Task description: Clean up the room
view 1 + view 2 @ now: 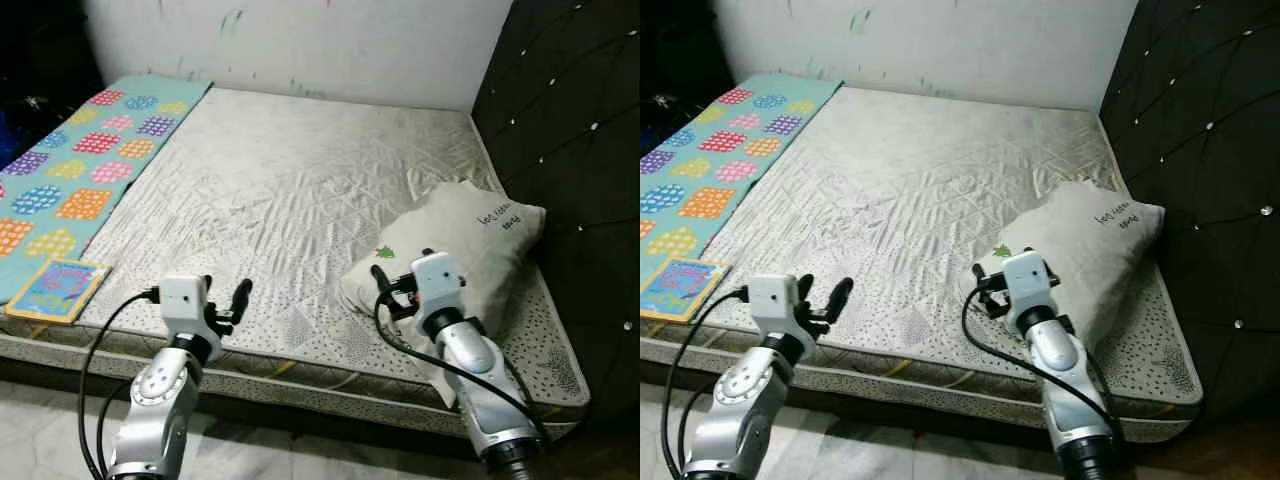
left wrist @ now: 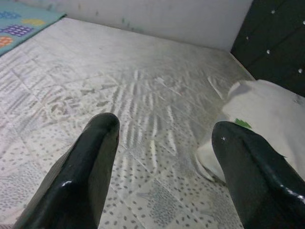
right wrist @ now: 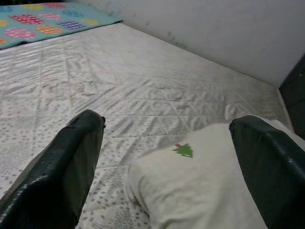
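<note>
A white pillow (image 1: 470, 240) with a small green tree mark lies on the front right part of the bare quilted mattress (image 1: 290, 190). My right gripper (image 1: 402, 280) hovers open over the pillow's near corner, and in the right wrist view the pillow (image 3: 205, 191) sits between and below its fingers (image 3: 52, 176). My left gripper (image 1: 225, 298) stands open above the mattress's front edge, left of the pillow, holding nothing. A colourful children's book (image 1: 57, 288) lies at the front left corner on a teal patterned mat (image 1: 80, 170).
A dark padded wall (image 1: 580, 130) runs along the mattress's right side and a white wall (image 1: 300, 40) along its far end. The mattress rests on a low dark base above a pale floor (image 1: 40, 430). Black cables hang from both arms.
</note>
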Tool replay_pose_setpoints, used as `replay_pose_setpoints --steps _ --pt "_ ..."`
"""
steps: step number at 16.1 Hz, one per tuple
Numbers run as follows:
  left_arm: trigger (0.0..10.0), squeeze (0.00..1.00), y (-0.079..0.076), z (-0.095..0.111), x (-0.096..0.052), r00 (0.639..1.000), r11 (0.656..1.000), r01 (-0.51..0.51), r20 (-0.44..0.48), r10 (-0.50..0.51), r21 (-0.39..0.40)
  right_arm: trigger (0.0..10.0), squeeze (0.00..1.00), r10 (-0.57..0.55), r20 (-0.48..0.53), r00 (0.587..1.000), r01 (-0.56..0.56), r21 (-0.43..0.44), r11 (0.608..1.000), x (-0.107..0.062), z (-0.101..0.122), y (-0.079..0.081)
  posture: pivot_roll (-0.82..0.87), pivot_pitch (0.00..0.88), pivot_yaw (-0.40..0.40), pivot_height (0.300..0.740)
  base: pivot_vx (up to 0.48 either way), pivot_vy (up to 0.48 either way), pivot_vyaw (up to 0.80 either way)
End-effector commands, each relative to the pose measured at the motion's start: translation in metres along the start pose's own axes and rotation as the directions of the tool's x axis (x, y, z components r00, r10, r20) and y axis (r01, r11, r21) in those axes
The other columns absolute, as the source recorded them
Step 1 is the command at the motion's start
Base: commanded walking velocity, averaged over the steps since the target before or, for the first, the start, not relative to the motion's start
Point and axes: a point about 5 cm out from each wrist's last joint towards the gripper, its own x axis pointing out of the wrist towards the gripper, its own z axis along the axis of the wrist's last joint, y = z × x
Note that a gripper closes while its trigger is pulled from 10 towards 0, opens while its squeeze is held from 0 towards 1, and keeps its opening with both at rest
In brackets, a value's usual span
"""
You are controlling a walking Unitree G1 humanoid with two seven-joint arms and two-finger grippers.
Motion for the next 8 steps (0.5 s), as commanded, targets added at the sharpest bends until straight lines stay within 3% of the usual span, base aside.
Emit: replay_pose_setpoints --steps 1,5,6,8 --pt "10.0 0.00 0.004 0.003 0.003 1.000 1.000 -0.010 0.013 0.010 0.010 10.0 0.00 0.005 0.002 1.000 -0.005 -0.022 1.000 0.000 0.000 0.001 -0.16 0.000 -0.050 0.740 0.000 0.000 0.00" --pt "10.0 0.00 0.002 0.013 0.020 0.998 1.000 -0.014 0.059 0.013 0.019 10.0 0.00 0.041 -0.042 0.998 -0.045 -0.093 0.995 0.002 -0.009 0.003 -0.20 0.000 -0.114 0.740 0.000 0.000 0.00" --pt "10.0 0.00 -0.006 0.018 0.030 0.997 0.999 0.006 0.081 -0.009 0.043 10.0 0.00 0.079 -0.081 0.994 -0.089 -0.125 0.988 0.007 -0.015 0.010 -0.21 0.000 -0.155 0.740 0.000 0.000 0.00" --pt "10.0 0.00 -0.013 0.018 0.034 0.996 0.997 0.031 0.081 -0.036 0.064 10.0 0.00 0.116 -0.092 0.989 -0.128 -0.141 0.982 0.008 -0.016 0.015 -0.20 0.000 -0.161 0.740 0.000 0.000 0.00"
